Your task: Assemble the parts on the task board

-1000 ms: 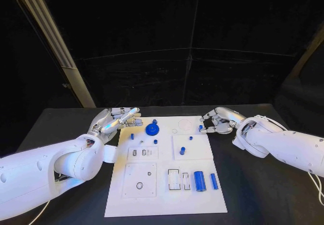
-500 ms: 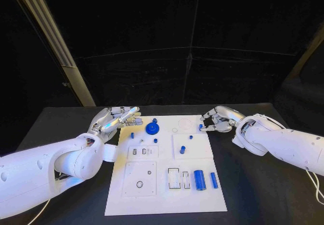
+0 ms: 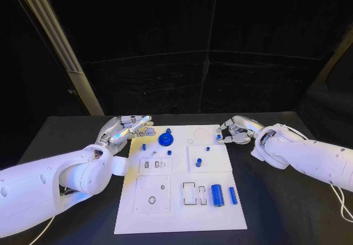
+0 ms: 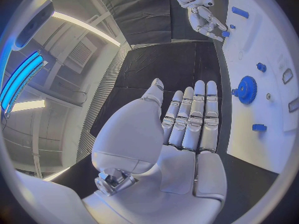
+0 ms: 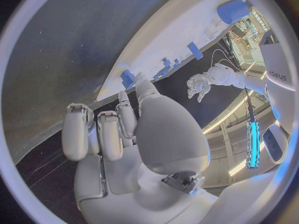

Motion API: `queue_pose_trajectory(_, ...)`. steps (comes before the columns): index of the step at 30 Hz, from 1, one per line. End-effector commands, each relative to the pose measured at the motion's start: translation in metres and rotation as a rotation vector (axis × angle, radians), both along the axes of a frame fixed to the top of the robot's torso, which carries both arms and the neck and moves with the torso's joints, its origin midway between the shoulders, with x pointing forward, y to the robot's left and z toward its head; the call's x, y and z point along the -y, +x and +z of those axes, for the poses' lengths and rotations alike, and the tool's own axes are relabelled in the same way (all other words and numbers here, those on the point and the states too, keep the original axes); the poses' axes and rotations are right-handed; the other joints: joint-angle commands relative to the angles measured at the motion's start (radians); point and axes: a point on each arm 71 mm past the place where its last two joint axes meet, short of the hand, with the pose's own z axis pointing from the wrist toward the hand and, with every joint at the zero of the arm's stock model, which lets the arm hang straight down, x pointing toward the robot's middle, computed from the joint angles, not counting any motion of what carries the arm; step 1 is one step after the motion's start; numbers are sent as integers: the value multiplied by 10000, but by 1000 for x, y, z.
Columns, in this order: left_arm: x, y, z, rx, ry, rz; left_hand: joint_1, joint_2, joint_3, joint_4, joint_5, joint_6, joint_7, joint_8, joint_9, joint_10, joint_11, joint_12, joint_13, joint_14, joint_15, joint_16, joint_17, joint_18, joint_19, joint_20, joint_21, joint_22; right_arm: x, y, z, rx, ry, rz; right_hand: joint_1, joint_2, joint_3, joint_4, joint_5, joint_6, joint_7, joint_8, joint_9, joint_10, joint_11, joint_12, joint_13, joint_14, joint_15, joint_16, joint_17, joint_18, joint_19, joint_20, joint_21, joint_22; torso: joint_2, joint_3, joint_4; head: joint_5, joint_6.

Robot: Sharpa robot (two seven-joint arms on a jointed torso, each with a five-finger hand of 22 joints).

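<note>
Two white arms reach forward from either side. The left hand [image 3: 126, 128] is flat, its fingers [image 4: 193, 117] straight and close together, holding nothing. The right hand [image 3: 236, 131] has its fingers [image 5: 99, 132] curled inward; whether they pinch anything is unclear.

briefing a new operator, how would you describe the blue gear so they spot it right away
Start at the white task board in the middle of the black table and go to its far end, nearer the left hand. The blue gear is the one round, toothed disc; the other blue parts are pegs and cylinders.
</note>
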Motion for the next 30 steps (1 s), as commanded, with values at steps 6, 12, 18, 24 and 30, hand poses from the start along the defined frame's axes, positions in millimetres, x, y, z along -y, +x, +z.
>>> queue_pose_trajectory(6, 1, 0, 1, 65, -50, -175, 102, 7, 7, -38, -6, 67, 1, -50, 0, 52, 20, -58, 4, 2, 39, -34, 13, 143, -3, 70, -32, -10, -4, 0, -5, -139, -46, 177, 34, 242, 113, -118, -99, 285, -48, 117, 27, 73, -101, 78, 305, 778, -69, 34, 1215, -125, 69, -62, 28, 47, 2, 7, -2, 2, -24)
queue_pose_trajectory(12, 0, 1, 1, 66, -34, -139, 102, 7, 7, -38, -6, 67, 1, -50, 0, 52, 20, -58, 4, 2, 39, -34, 13, 143, -3, 70, -32, -10, -4, -1, -7, -201, -91, 174, 89, 332, 235, -198, -149, 469, -102, 170, 36, 90, -147, 107, 333, 783, -105, 41, 1236, -126, 76, -92, 34, 61, 0, 8, 9, 14, -33)
queue_pose_trajectory(18, -1, 1, 1, 67, -27, -125, 102, 7, 7, -38, -6, 67, 1, -50, 0, 52, 20, -58, 4, 2, 39, -34, 13, 143, -3, 70, -32, -10, -4, 0, -8, -182, -103, 157, 80, 389, 311, -230, -153, 602, -140, 203, 40, 113, -180, 142, 364, 788, -133, 50, 1260, -131, 91, -118, 45, 88, 1, 10, -6, 23, -39)
queue_pose_trajectory(24, -1, 1, 1, 64, -23, -117, 102, 7, 7, -38, -6, 67, 1, -50, 0, 52, 20, -58, 4, 2, 39, -34, 13, 143, -3, 70, -32, -10, -4, 0, -7, -90, -83, 146, 108, 526, 484, -301, -153, 890, -238, 291, 62, 126, -258, 157, 382, 791, -194, 50, 1269, -132, 96, -167, 48, 98, 2, 15, -6, 23, -41)
queue_pose_trajectory(30, -1, 1, 0, 41, -24, -137, 102, 7, 7, -38, -6, 67, 1, -50, 0, 52, 20, -58, 4, 2, 39, -34, 13, 143, -3, 70, -32, -10, -6, -1, -3, 477, 37, 8, 338, 842, 933, -535, -501, 1270, -400, 408, 101, 143, -404, 170, 404, 804, -322, 71, 1329, -145, 134, -282, 75, 170, 0, 17, 0, 15, -58)
